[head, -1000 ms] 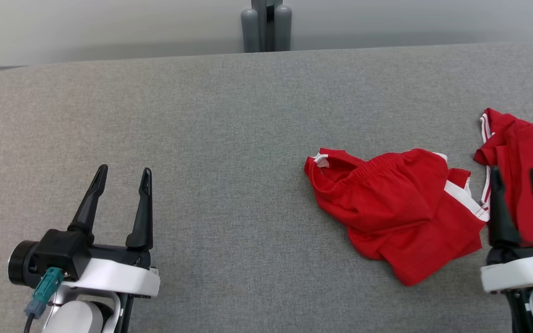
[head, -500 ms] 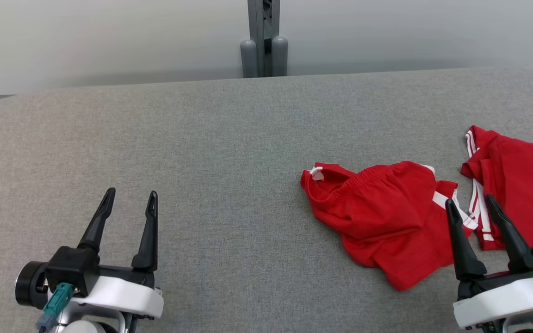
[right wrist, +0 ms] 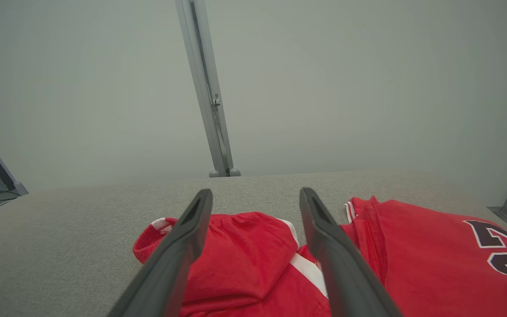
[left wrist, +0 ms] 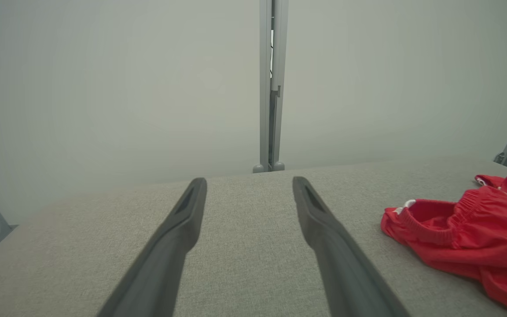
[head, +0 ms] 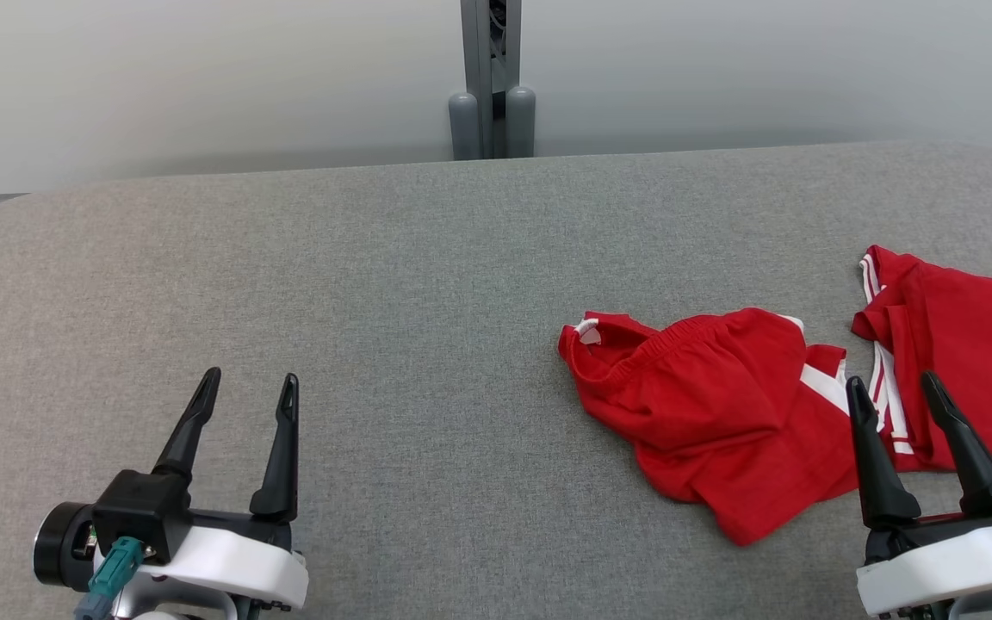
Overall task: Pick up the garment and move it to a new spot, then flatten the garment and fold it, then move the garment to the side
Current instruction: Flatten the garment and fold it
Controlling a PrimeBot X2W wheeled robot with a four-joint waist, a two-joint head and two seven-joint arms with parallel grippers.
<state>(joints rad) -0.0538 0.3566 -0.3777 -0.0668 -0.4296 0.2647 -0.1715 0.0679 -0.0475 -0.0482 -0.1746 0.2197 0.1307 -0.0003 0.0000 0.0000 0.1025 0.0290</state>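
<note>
Soft, even light, barely any shadows; my wrist views blur my own fingers (left wrist: 170,246) (wide-angle stretch).

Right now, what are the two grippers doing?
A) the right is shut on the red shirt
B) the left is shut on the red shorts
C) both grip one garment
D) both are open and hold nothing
D: the left gripper and the right gripper both have their fingers spread, while the red shorts and the red shirt lie loose on the gray table.
</note>
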